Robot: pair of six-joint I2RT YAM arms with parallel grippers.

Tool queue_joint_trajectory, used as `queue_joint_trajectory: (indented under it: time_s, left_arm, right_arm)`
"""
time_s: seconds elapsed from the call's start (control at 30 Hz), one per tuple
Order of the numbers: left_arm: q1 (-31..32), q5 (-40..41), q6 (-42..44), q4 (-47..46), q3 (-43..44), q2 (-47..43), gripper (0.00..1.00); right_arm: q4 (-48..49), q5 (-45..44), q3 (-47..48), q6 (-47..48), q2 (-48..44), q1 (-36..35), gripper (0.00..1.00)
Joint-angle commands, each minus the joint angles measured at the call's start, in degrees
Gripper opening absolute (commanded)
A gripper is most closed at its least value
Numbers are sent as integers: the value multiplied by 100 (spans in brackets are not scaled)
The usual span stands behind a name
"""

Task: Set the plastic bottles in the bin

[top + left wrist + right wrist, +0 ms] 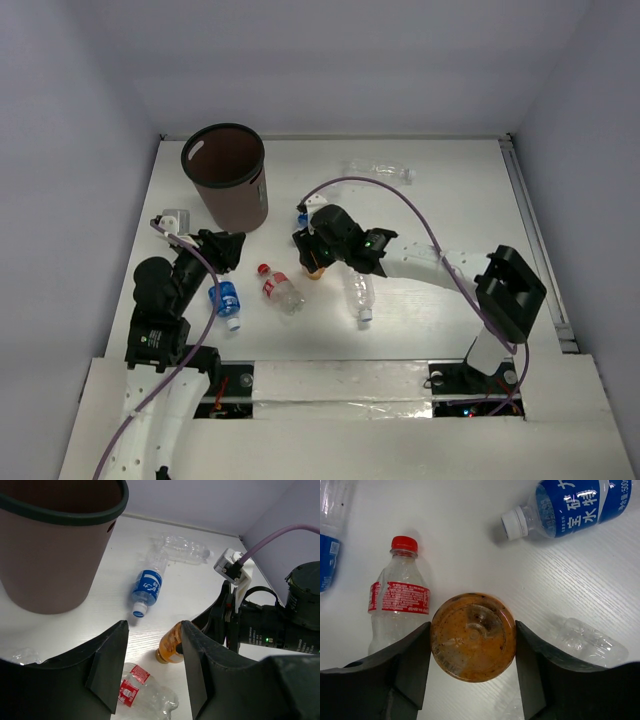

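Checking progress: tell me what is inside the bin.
From the top view, the bin shows only its dark inner wall and no bottle. Its floor is too shadowed to check.

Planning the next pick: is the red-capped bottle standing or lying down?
Lying down. The red-capped bottle shows its whole side, cap to base, flat on the table.

Count by kind. One white table [450, 200] bears one bin [238, 205] and six bottles in all: two blue-labelled bottles [226, 299], the second [147, 586] barely visible from above; apparently two clear bottles [378, 170], the other [358, 293] faint in the overhead view; one red-labelled bottle [281, 290]; one amber bottle [472, 636]. Two arms [158, 285], two grippers (left gripper [154, 630], right gripper [472, 630]), two purple cables [285, 532].
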State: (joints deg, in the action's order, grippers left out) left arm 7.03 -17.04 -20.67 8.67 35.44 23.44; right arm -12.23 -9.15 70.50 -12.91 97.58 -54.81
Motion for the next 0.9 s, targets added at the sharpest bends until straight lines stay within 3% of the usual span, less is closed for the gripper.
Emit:
queue_joint_trajectory:
  time_s: [0.0, 0.23, 0.37, 0.6, 0.87]
  left_arm:
    - [9, 51, -25, -146, 191, -68, 43]
    - [62, 305, -34, -58, 244, -164, 43]
    - [62, 762, -69, 178, 349, -287, 42]
    - [237, 1939, -253, 566, 543, -533, 33]
    - [431, 1897, -254, 540, 517, -542, 33]
  right_arm:
    - [-7, -227, 219, -10, -169, -39, 56]
    - [-271, -728, 569, 121, -1223, -39, 50]
    - [97, -940, 1498, 306, -1470, -39, 50]
    - [1378, -790, 3264, 429, -304, -39, 51]
    - [1267, -808, 5797, 596, 1701, 13, 52]
